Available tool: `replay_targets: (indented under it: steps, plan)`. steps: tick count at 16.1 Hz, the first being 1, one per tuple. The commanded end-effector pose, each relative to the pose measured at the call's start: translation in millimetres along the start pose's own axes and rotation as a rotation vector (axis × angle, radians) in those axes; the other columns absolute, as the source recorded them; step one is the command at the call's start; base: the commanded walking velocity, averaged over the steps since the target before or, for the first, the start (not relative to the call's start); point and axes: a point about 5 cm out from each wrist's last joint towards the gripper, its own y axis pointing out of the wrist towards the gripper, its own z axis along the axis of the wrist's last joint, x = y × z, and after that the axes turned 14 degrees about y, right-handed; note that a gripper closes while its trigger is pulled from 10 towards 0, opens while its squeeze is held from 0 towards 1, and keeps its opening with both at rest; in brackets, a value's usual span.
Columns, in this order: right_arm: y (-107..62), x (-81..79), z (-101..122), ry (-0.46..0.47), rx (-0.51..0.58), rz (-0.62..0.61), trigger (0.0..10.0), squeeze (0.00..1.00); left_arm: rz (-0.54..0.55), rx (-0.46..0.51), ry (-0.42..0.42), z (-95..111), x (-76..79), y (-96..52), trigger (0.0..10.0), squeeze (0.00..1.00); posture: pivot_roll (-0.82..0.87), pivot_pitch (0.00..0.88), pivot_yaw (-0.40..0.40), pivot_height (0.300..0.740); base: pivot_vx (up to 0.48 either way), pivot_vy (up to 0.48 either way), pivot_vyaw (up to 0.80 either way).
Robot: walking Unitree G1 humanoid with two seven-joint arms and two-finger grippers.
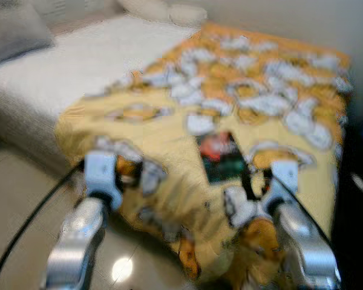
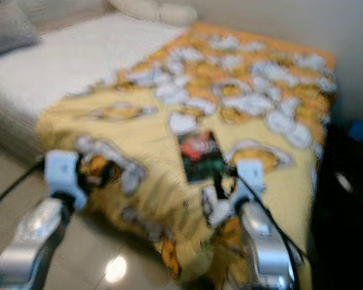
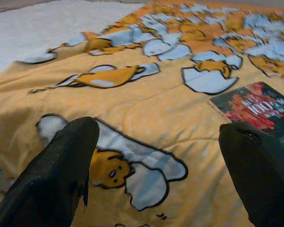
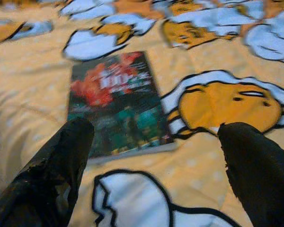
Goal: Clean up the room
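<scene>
One book (image 4: 117, 104) is the thing you have to tidy here, lying flat on the yellow cartoon-print blanket (image 3: 146, 113) that covers the foot of the bed (image 1: 85, 60). To the left of the book, your left claw (image 3: 158, 161) hovers over the blanket with its fingers spread wide and nothing between them. Your right claw (image 4: 154, 165) is just short of the book's near edge, fingers likewise apart and empty. I'd judge the book to be a thin, light paperback with a glossy, rather slippery cover, stiff enough to lift by one edge. Because the soft quilt gives under it, press one finger down beside the near edge and pinch that edge or a near corner.
</scene>
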Motion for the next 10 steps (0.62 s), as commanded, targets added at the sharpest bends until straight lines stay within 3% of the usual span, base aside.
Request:
replay_targets:
  steps: [1,10]
  plan:
    - [0.7,6.8,-1.0,-0.003,-0.007,-0.026,10.0,0.00,-0.031,0.033,0.000,8.8,5.3,1.3,10.0,1.00,-0.01,0.000,-0.008,0.740,0.341,0.000,-0.76]
    - [4.5,-0.4,-4.5,-0.024,-0.017,0.018,10.0,0.00,-0.034,0.034,0.008,7.3,5.8,-3.8,10.0,1.00,0.01,0.000,-0.028,0.740,0.350,0.000,0.00]
